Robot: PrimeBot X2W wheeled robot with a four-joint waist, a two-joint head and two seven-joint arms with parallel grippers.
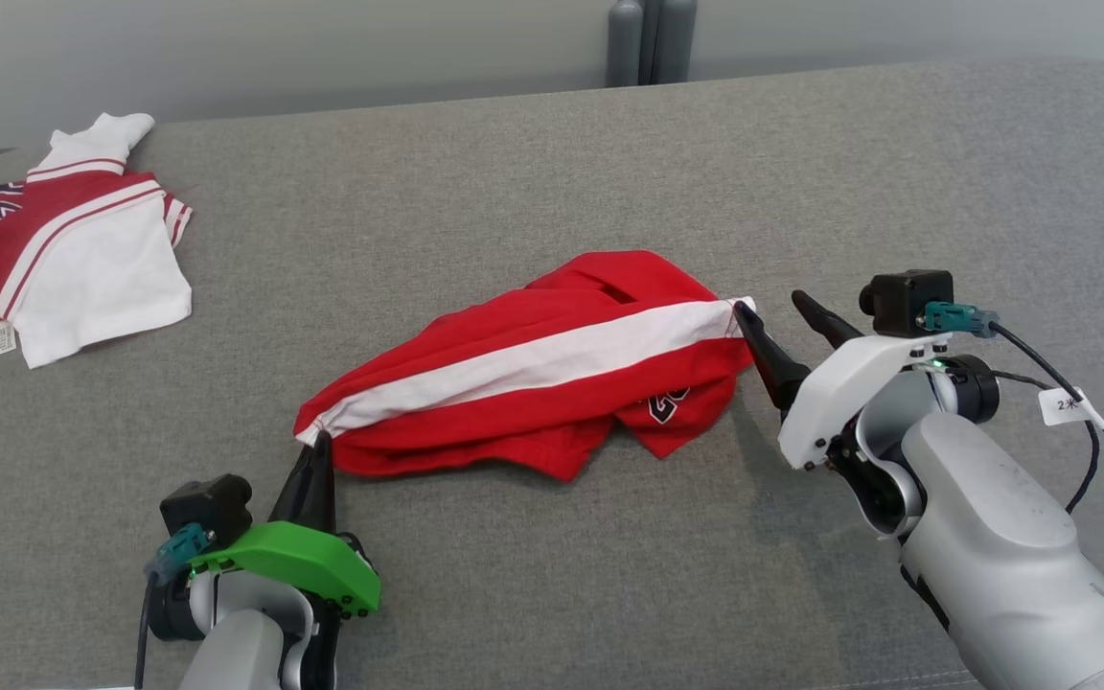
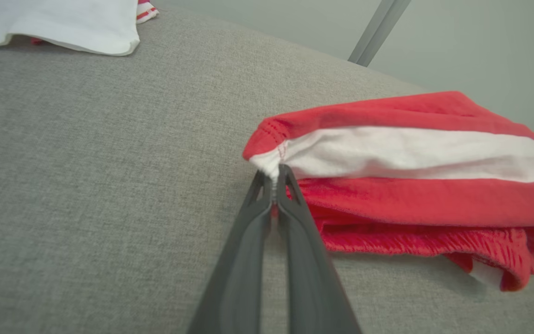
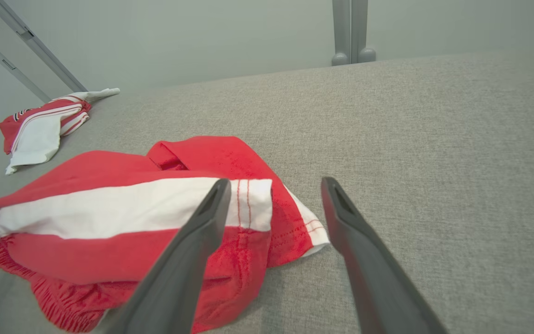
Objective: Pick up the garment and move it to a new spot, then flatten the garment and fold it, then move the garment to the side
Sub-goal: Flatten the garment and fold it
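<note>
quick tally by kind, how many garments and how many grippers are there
Garments: 2, the red garment with a white stripe and the red and white shirt
Grippers: 2, the left gripper shut on the striped garment's corner, the right gripper open beside it
Total: 4

Red-and-white shirt (image 1: 92, 259) (lying crumpled), grey fabric surface (image 1: 514, 163), grey posts (image 1: 650, 38)
</note>
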